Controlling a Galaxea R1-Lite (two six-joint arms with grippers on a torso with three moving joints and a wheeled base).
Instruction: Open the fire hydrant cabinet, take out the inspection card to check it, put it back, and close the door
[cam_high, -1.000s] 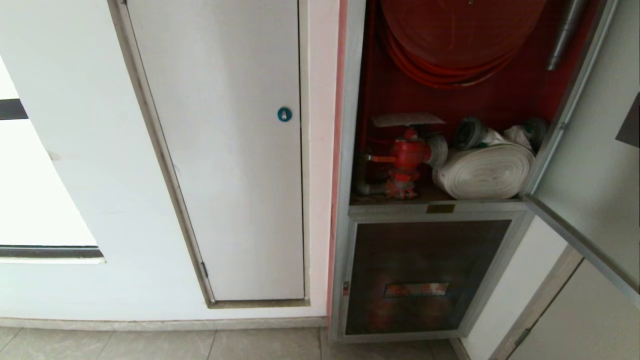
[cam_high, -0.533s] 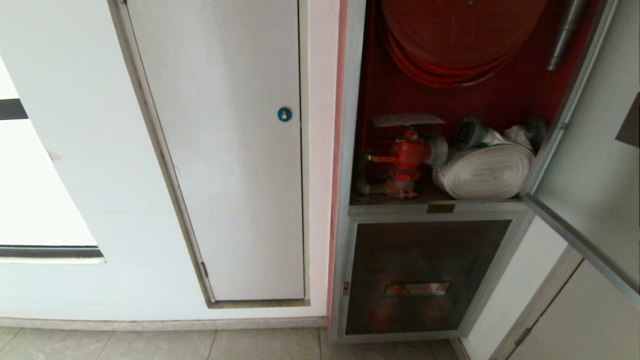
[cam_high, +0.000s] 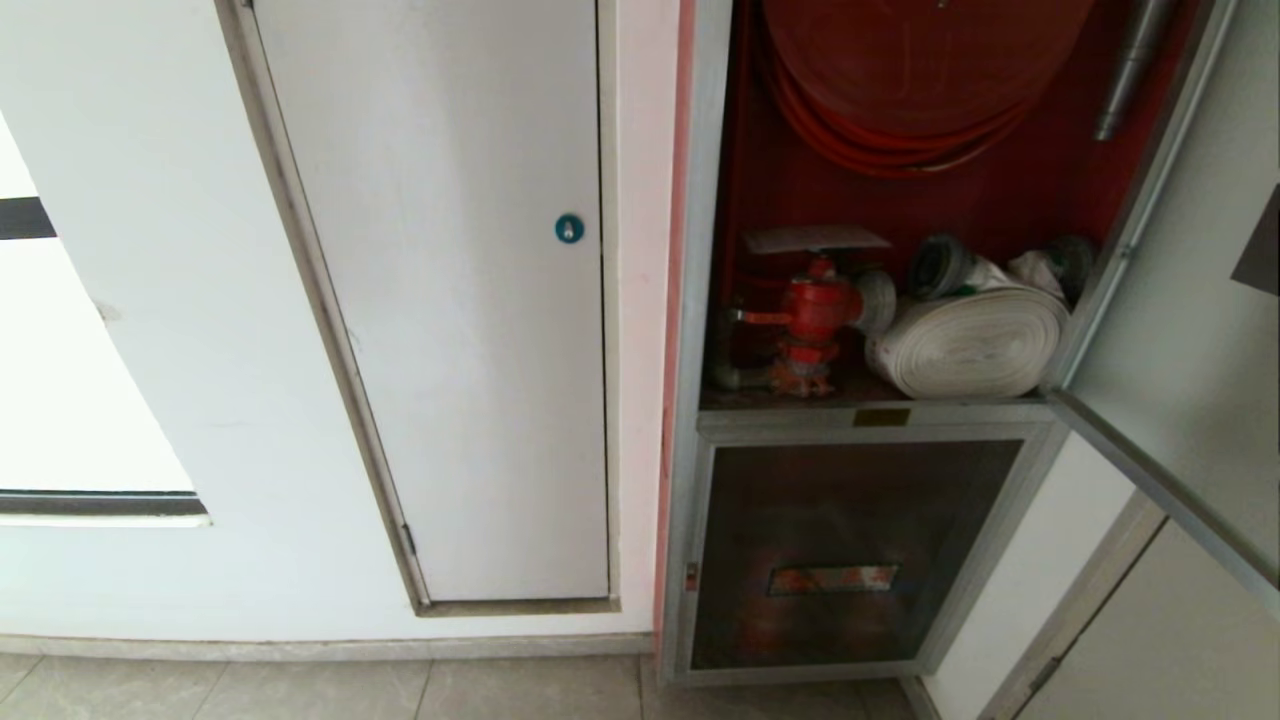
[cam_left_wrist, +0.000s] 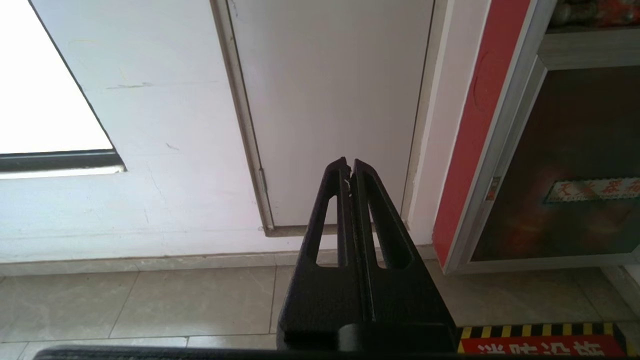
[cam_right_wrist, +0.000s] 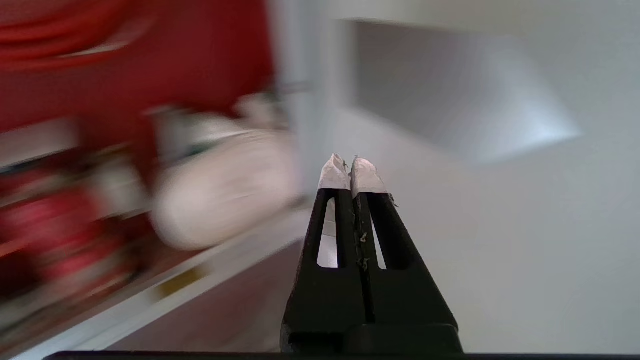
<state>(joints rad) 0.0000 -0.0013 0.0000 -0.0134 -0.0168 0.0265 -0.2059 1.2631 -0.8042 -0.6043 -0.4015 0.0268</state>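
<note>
**Cabinet open, card on valve**

The cabinet (cam_high: 700, 420) is seen with its door (cam_high: 1190, 330) swung out right. The card (cam_high: 815, 239) lies flat atop the valve (cam_high: 815, 315), left of the rolled hose (cam_high: 970, 345). The right gripper (cam_right_wrist: 350, 167) and left gripper (cam_left_wrist: 349, 167) are pressed closed, empty.

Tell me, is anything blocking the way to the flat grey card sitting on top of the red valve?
Nothing visible blocks it. The pale grey upper door hangs swung open, and the flat pale grey card lies uncovered on the red hydrant valve, left of the rolled white hose.
</note>
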